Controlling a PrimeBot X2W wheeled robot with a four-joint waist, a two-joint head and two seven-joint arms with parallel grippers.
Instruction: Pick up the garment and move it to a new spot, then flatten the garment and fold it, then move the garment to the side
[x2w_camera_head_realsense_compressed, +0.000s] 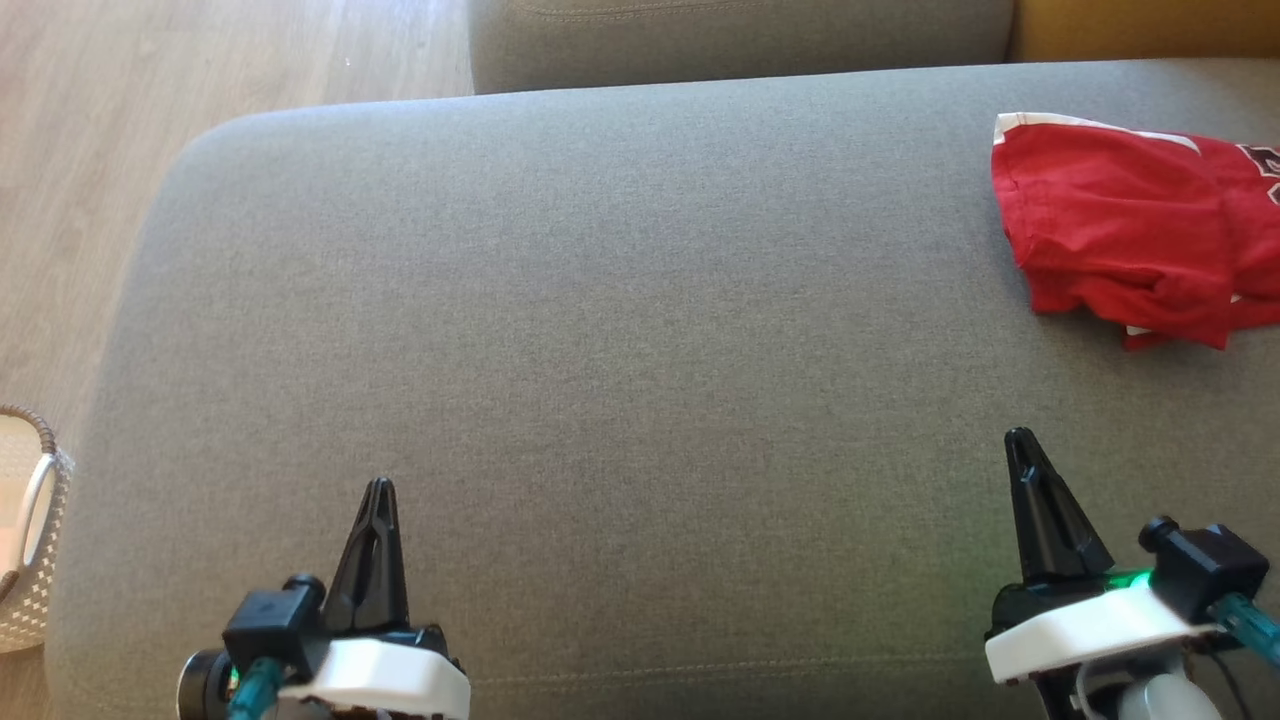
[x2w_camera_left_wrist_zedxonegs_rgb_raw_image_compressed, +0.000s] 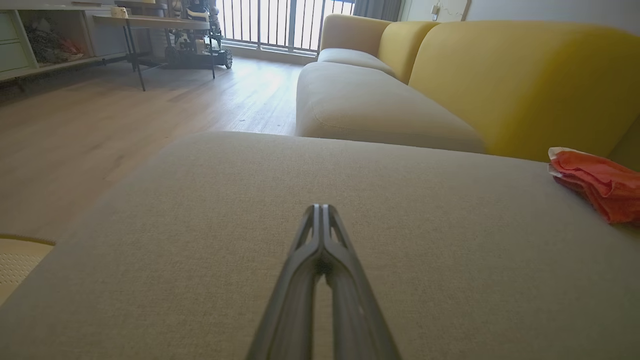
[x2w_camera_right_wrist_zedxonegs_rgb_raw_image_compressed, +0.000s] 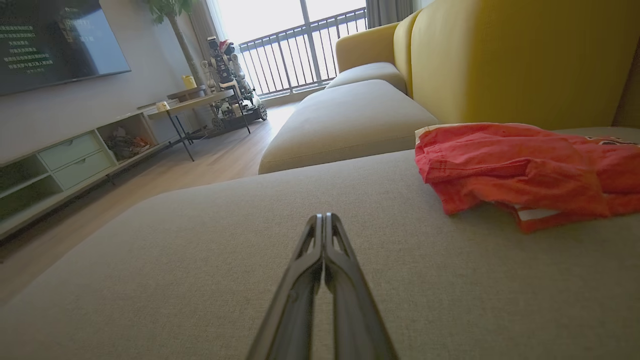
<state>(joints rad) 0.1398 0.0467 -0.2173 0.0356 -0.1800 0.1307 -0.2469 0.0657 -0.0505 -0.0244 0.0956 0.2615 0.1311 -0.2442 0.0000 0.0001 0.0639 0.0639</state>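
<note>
A crumpled red garment (x2w_camera_head_realsense_compressed: 1130, 235) with white trim lies at the far right of the grey sofa cushion (x2w_camera_head_realsense_compressed: 600, 350), partly cut off by the picture's edge. It also shows as the garment (x2w_camera_right_wrist_zedxonegs_rgb_raw_image_compressed: 520, 170) ahead and right in the right wrist view, and the garment (x2w_camera_left_wrist_zedxonegs_rgb_raw_image_compressed: 600, 182) at the right edge of the left wrist view. My left gripper (x2w_camera_head_realsense_compressed: 380, 490) is shut and empty above the cushion's near left. My right gripper (x2w_camera_head_realsense_compressed: 1018, 440) is shut and empty at the near right, well short of the garment. Shut tips show for the left gripper (x2w_camera_left_wrist_zedxonegs_rgb_raw_image_compressed: 320, 207) and the right gripper (x2w_camera_right_wrist_zedxonegs_rgb_raw_image_compressed: 324, 217).
A white woven basket (x2w_camera_head_realsense_compressed: 30, 530) stands on the wood floor (x2w_camera_head_realsense_compressed: 150, 90) left of the cushion. A second cushion (x2w_camera_head_realsense_compressed: 740, 40) and the yellow backrest (x2w_camera_right_wrist_zedxonegs_rgb_raw_image_compressed: 500, 55) lie beyond. A low TV cabinet (x2w_camera_right_wrist_zedxonegs_rgb_raw_image_compressed: 65, 165) and a side table (x2w_camera_right_wrist_zedxonegs_rgb_raw_image_compressed: 200, 102) stand across the room.
</note>
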